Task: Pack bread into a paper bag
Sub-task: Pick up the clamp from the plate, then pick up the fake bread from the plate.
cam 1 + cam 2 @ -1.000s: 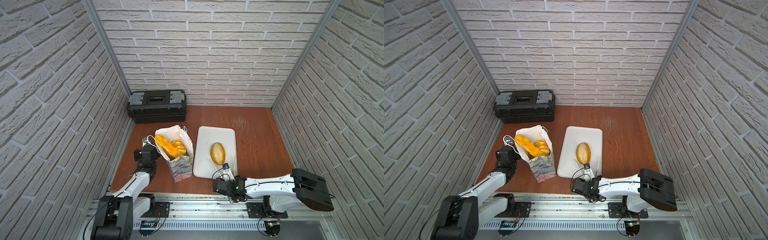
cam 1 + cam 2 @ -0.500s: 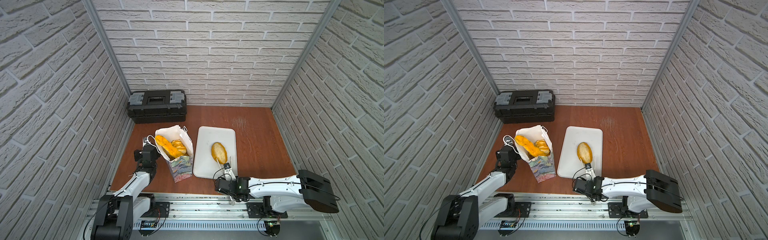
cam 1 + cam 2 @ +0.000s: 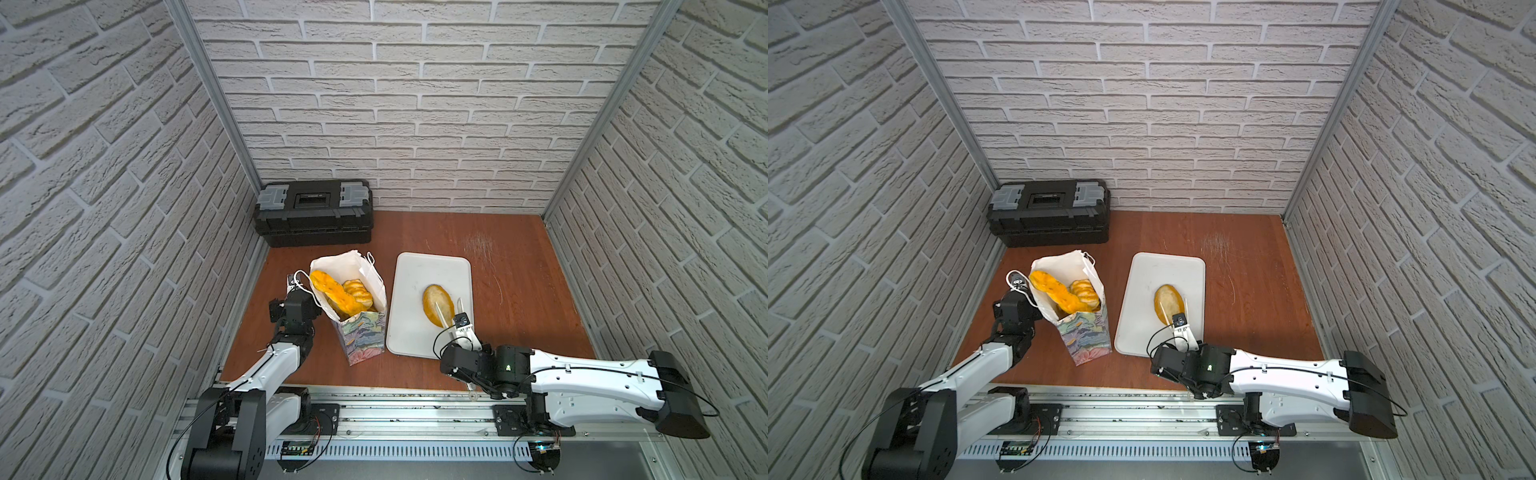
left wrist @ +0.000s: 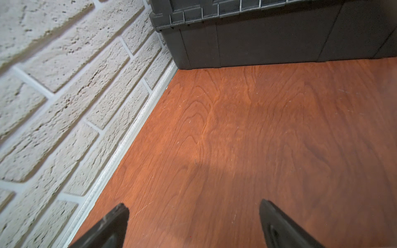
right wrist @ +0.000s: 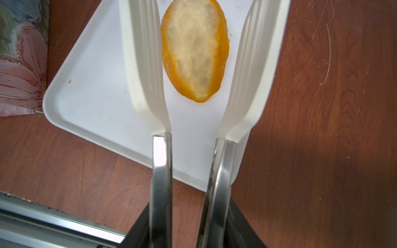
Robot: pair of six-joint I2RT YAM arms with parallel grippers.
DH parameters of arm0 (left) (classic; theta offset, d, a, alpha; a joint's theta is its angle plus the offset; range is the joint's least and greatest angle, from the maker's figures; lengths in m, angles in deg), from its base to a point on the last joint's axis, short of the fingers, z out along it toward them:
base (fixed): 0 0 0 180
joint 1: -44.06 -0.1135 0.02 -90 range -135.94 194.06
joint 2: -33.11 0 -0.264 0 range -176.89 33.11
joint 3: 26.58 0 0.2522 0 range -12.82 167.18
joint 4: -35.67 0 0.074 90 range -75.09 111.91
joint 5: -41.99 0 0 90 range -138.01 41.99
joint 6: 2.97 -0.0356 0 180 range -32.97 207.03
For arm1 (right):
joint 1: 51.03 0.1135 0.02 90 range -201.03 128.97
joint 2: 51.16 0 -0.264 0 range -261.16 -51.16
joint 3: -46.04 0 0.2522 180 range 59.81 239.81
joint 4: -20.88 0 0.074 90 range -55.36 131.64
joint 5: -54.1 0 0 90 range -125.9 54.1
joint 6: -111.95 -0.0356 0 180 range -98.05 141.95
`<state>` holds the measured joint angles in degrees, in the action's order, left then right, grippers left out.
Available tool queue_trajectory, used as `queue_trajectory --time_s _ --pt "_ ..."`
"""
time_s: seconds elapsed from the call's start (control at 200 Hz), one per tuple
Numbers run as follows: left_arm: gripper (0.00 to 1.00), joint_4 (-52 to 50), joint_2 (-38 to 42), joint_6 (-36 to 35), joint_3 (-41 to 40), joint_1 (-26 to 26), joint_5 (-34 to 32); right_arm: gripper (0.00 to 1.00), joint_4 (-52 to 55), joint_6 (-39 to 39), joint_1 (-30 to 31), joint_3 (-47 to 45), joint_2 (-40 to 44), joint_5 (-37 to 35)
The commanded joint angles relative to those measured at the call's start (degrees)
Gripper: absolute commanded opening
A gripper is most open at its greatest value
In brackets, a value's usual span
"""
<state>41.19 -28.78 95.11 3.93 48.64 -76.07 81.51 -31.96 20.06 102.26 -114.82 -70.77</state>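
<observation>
1. The oval loaf [image 5: 194, 49], flour-dusted, lay on the white tray [image 5: 90, 85] straight ahead of the right end effector [image 5: 189, 225]. It sat between the two white blades of the tongs [image 5: 146, 75]. One blade ran along the loaf's edge; the other stood slightly off it.
2. The paper bag [image 3: 361, 336] stood off to the side of the right end effector and just beside the left end effector [image 4: 193, 207]. Several bread pieces [image 3: 336, 291] poked up inside it.
3. Hidden or unclear:
   - The blade tips and the loaf's far end were cut off in the right wrist view.
   - Whether a blade pressed the loaf could not be told.
   - The bag's walls hid its lower contents.
   - The left wrist view showed only the counter [image 4: 257, 128], the brick wall [image 4: 64, 96] and a black toolbox [image 4: 279, 38].
4. The right end effector was clamped on the tongs' metal arms, with the tongs partly spread around the loaf. The left end effector's fingers [image 4: 116, 223] stood wide apart above the counter, gripping nothing.
</observation>
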Motion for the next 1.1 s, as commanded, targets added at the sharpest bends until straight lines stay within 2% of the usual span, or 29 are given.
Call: queue_trajectory --time_s 0.0,0.115,0.315,0.445,0.79,1.09 --pt "0.98 1.96 -0.23 -0.68 1.35 0.34 -0.34 0.44 2.25 1.94 0.28 2.38 1.47 -2.59" --pt "0.98 1.82 -0.16 -0.58 1.35 0.33 -0.38 0.43 1.32 1.96 0.24 1.96 2.21 -3.78" --pt "0.98 1.89 0.28 -0.78 1.35 0.34 -0.26 0.49 1.63 1.24 0.18 1.14 0.83 -3.46" --pt "0.98 1.98 0.02 -0.87 1.45 0.36 -0.09 0.58 0.07 2.34 0.02 1.43 -0.69 -3.19" --pt "0.98 1.94 0.34 -1.09 1.44 0.30 -0.12 0.57 -3.27 4.80 -2.45 2.45 -4.44 -2.48" --pt "0.98 2.00 0.19 -1.22 1.44 0.27 -0.16 0.57 -7.80 9.61 -8.68 0.89 -4.37 1.12"
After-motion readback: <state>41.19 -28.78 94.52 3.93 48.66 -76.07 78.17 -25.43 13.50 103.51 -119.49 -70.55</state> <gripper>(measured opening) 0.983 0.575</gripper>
